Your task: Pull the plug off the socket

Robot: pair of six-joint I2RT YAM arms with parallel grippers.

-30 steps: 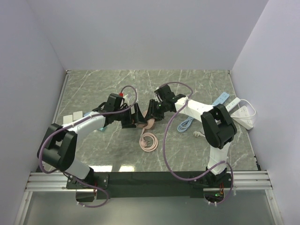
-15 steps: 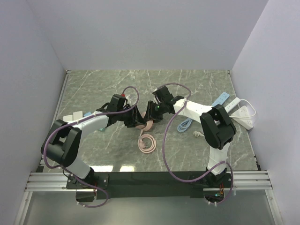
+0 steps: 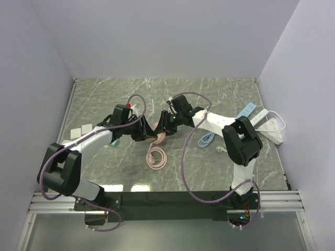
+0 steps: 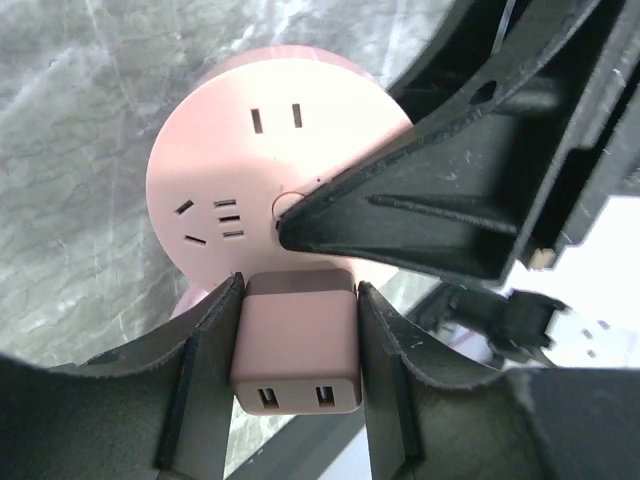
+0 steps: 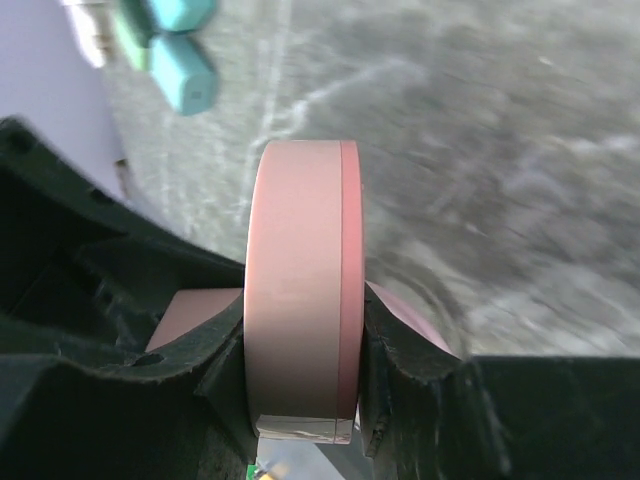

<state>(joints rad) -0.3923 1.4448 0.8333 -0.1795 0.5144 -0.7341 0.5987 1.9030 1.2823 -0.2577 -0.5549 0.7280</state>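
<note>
Both arms meet mid-table (image 3: 220, 94). Left gripper (image 3: 148, 133) and right gripper (image 3: 165, 123) close in on the pink socket (image 3: 159, 137) from opposite sides. Plug is clamped between the left gripper's fingers. Pink cord (image 3: 156, 159) lies coiled just below the socket. Blue cable (image 3: 207, 138) sits beside the right arm. White power strips (image 3: 270, 125) at the right edge, white blocks (image 3: 79, 130) at the left edge.

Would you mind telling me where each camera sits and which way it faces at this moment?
Top external: fixed above and behind the robot, looking down on the table; left arm and right arm show whole.
Left wrist: on the left arm, facing the socket; the left gripper clamps the plug.
Right wrist: on the right arm, facing the table; the right gripper pinches the socket edge-on.
Shared: both wrist views show the pink socket.
</note>
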